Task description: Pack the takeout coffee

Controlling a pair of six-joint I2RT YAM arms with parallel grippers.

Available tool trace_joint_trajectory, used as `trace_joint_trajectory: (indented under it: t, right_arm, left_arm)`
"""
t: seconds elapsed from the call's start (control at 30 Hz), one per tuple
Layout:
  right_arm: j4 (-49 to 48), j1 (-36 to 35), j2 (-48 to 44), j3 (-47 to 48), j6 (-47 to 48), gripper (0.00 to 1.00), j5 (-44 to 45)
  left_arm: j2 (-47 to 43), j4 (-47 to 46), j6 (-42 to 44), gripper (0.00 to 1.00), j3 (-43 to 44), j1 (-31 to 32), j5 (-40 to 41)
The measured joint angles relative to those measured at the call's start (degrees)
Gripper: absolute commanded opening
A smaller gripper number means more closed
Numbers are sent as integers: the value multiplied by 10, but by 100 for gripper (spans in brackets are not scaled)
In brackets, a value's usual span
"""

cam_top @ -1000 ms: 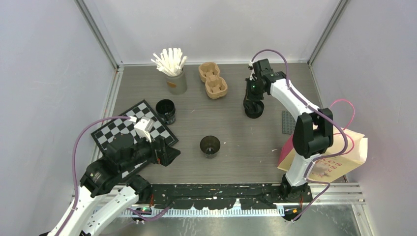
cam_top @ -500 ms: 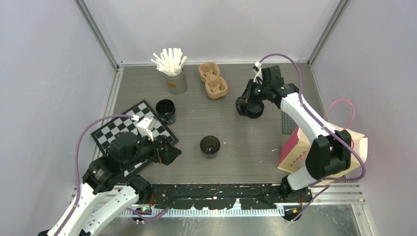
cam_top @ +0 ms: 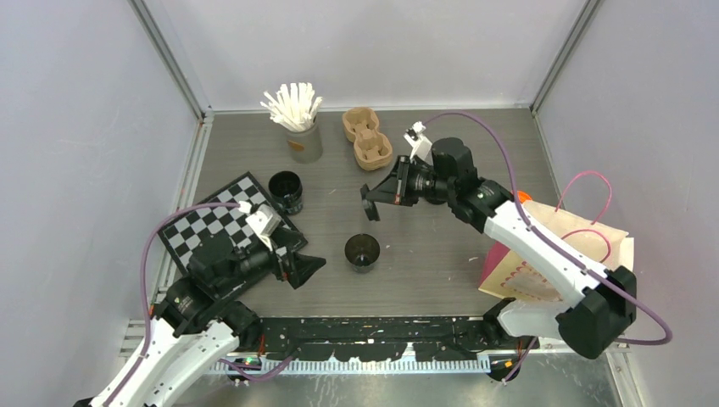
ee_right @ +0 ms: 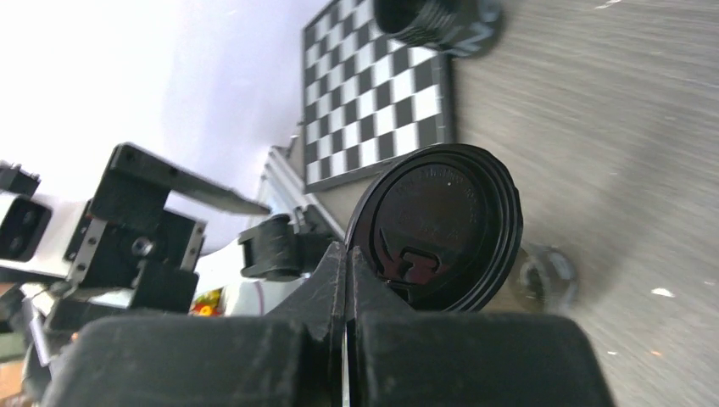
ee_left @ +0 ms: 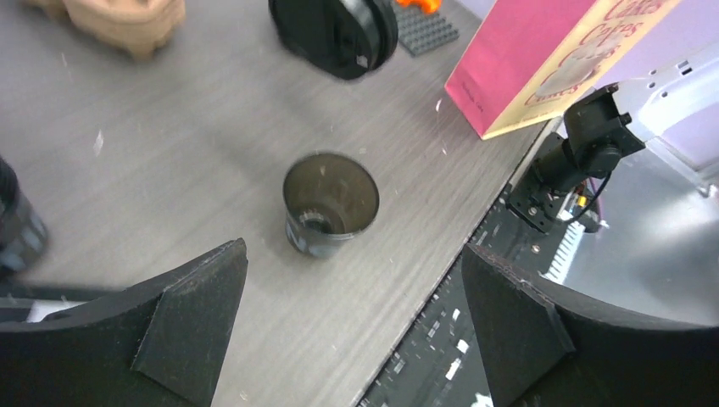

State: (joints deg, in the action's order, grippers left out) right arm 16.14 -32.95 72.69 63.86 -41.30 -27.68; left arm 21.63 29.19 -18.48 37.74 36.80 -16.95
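An open black paper cup (cam_top: 362,252) stands upright at the table's middle; it also shows in the left wrist view (ee_left: 329,203). My right gripper (cam_top: 379,197) is shut on the rim of a round black lid (cam_top: 370,204), held on edge in the air behind and above that cup. In the right wrist view the lid (ee_right: 437,225) fills the middle, pinched by the shut gripper (ee_right: 348,254), with the cup (ee_right: 547,275) partly hidden behind it. My left gripper (cam_top: 312,267) is open and empty, just left of the cup. A second black cup (cam_top: 287,191) stands by the checkerboard.
A brown pulp carrier (cam_top: 366,137) and a grey cup of white sticks (cam_top: 298,127) stand at the back. A checkerboard (cam_top: 212,225) lies at the left. A pink and tan paper bag (cam_top: 576,263) stands at the right, with a grey studded plate (cam_top: 496,210) beside it.
My right arm has lifted the lid from the back right and carried it left and nearer, towards the middle cup. My left gripper has shifted slightly right towards the cup.
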Motion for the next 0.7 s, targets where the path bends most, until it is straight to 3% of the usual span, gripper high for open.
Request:
trace_joint_trajectory:
  t: [0.2,0.27,0.7]
  right_arm:
    - [-85,-53,-63,-51,-74,0,-5]
    - [-126,-81,-82,-75,-109,0,-3]
    - [-188,-107,-109,-95,-164,1,4]
  left_arm:
    - [-1,-111,119,100,-13,0,-40]
    - [9,-196,181,100,-45,0,-68]
    - [117,-417,252,100,-72,0,-159]
